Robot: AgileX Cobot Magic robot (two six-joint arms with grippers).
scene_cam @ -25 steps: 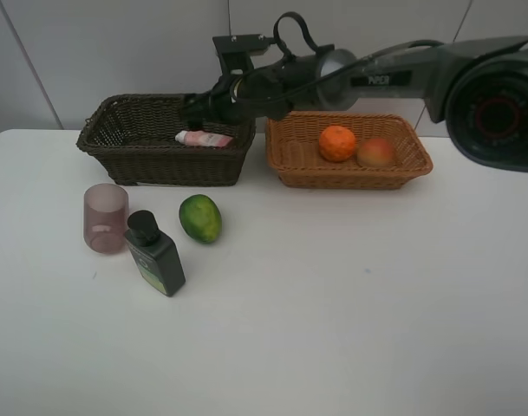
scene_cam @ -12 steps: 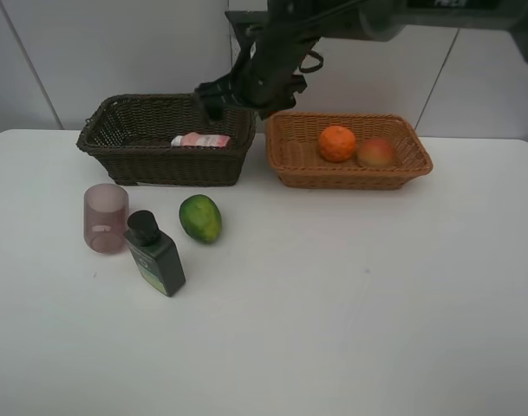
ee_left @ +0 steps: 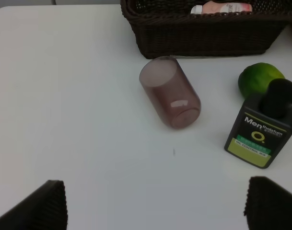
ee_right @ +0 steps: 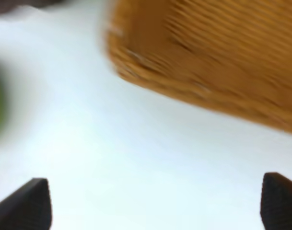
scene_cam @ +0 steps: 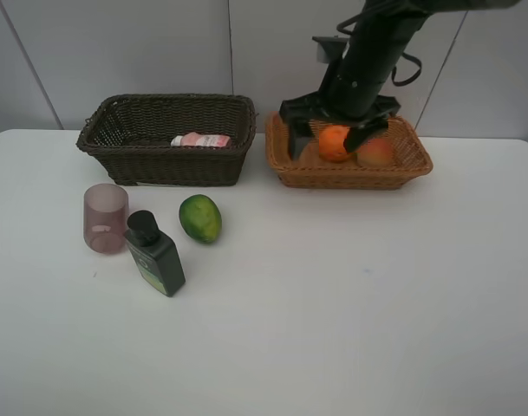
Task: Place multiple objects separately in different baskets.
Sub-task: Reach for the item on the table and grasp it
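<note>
My right gripper (scene_cam: 329, 134) hangs open over the front-left part of the light tan basket (scene_cam: 350, 178), empty. An orange (scene_cam: 335, 144) and a red-yellow fruit (scene_cam: 379, 153) lie in that basket. The pink white-capped bottle (scene_cam: 203, 139) lies in the dark brown basket (scene_cam: 164, 162). On the table sit the mauve cup (scene_cam: 105, 218), the dark green bottle (scene_cam: 155, 255) and the green fruit (scene_cam: 200, 218). The left gripper (ee_left: 157, 206) is open above bare table, short of the cup (ee_left: 169, 98), bottle (ee_left: 262, 130) and green fruit (ee_left: 259, 79). The right wrist view is blurred: open gripper (ee_right: 153, 203), tan basket (ee_right: 208, 62).
Both baskets stand side by side at the back of the white table (scene_cam: 333, 303), close to the wall. The dark basket (ee_left: 208, 33) with the pink bottle (ee_left: 222, 7) shows at the far side of the left wrist view.
The right arm has swung right, from over the dark basket to over the tan basket. Its gripper stays open. The pink bottle lies still in the dark basket.
</note>
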